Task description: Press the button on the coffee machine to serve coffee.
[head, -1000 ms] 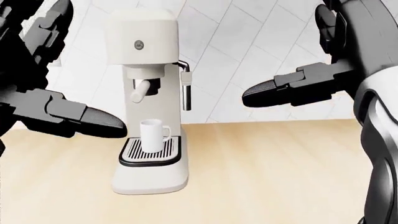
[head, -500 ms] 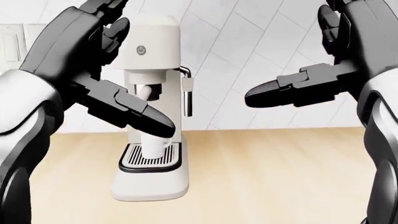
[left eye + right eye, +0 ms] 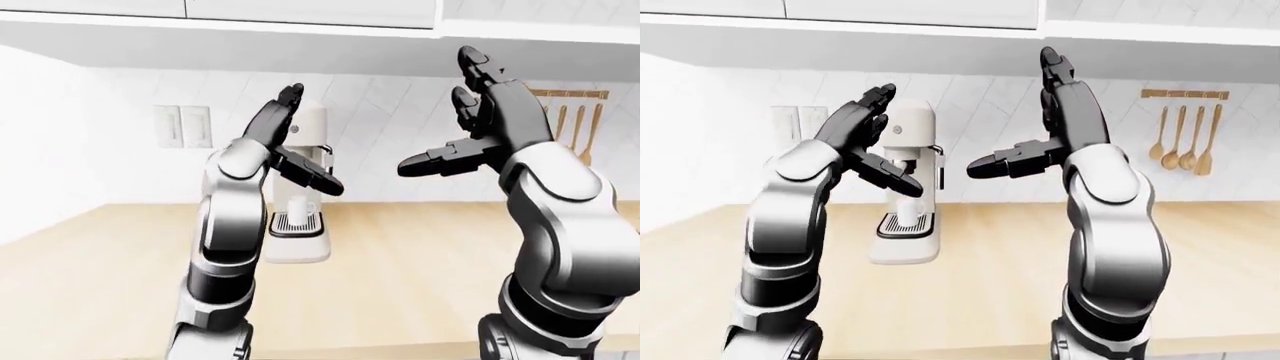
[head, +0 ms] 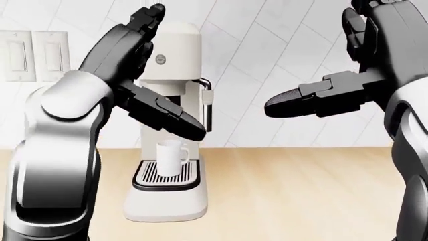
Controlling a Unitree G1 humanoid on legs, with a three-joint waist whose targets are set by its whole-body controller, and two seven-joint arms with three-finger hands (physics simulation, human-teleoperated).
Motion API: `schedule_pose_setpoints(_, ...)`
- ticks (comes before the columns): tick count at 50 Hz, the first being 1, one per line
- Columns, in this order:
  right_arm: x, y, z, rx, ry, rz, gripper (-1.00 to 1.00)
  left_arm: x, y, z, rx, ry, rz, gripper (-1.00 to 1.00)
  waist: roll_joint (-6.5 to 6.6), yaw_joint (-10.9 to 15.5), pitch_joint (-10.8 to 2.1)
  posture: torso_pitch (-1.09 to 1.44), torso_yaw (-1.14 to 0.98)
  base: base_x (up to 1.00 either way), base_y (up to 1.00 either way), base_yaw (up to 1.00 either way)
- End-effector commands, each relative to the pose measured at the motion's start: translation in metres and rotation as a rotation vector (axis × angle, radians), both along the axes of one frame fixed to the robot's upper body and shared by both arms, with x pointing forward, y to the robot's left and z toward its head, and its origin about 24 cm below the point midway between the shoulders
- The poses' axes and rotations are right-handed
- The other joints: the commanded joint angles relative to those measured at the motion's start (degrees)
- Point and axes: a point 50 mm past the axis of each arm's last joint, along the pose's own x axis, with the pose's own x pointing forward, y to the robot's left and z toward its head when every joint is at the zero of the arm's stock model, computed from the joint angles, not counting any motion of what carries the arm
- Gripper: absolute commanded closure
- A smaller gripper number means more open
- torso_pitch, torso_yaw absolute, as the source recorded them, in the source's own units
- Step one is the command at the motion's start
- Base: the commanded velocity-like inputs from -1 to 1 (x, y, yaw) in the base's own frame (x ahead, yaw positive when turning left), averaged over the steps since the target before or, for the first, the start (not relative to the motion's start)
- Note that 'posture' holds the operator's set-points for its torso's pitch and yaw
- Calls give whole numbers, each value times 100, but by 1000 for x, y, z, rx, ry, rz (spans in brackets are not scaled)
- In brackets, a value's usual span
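Observation:
A cream coffee machine [image 4: 175,60] stands on the wooden counter, with its round button [image 4: 161,59] on the upper face. A white mug [image 4: 170,156] sits on its drip tray [image 4: 164,182] under the spout. My left hand [image 4: 144,60] is open, raised in front of the machine, its fingers up beside the button and its thumb [image 4: 170,120] pointing right across the spout. I cannot tell if it touches the machine. My right hand [image 4: 347,55] is open and empty, raised to the right of the machine, well apart from it.
A steam wand [image 4: 208,103] hangs on the machine's right side. Two wall switches [image 4: 33,55] are on the tiled wall at left. Wooden utensils [image 3: 1185,131] hang on the wall at right. An upper cabinet [image 3: 300,15] runs overhead. The wooden counter [image 4: 301,196] stretches right.
My left arm has risen and swung right, so the hand now stands before the machine's upper face by the button. The view has shifted slightly. My right hand has barely moved.

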Motion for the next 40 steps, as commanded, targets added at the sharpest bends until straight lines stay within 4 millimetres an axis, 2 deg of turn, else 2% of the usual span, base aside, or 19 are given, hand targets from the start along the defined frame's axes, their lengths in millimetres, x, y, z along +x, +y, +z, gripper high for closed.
schedule_pose_setpoints(1, -1, -1, 10, -6, -55, -7, -100, 2, 1, 16, 8, -85, 7, -100, -2, 1, 46, -90, 0, 0, 0, 0)
schedule_pose_setpoints(8, 0, 0, 11, -8, -55, -5, -100, 8, 1, 6, 21, -61, 1, -100, 1, -32, 45, -90, 0, 0, 0, 0)
schedule_pose_setpoints(21, 0, -1, 10, -8, -54, -4, -100, 12, -14, -4, 76, -51, -16, -100, -16, -40, 36, -90, 0, 0, 0, 0)
schedule_pose_setpoints(31, 0, -1, 9, -5, -53, -4, -100, 28, -13, -10, 83, -27, 8, -100, -12, -43, 28, -90, 0, 0, 0, 0)
schedule_pose_setpoints(40, -1, -2, 9, -5, -53, -5, -100, 44, -12, -23, 107, -6, 32, -100, -19, -33, 26, -90, 0, 0, 0, 0)
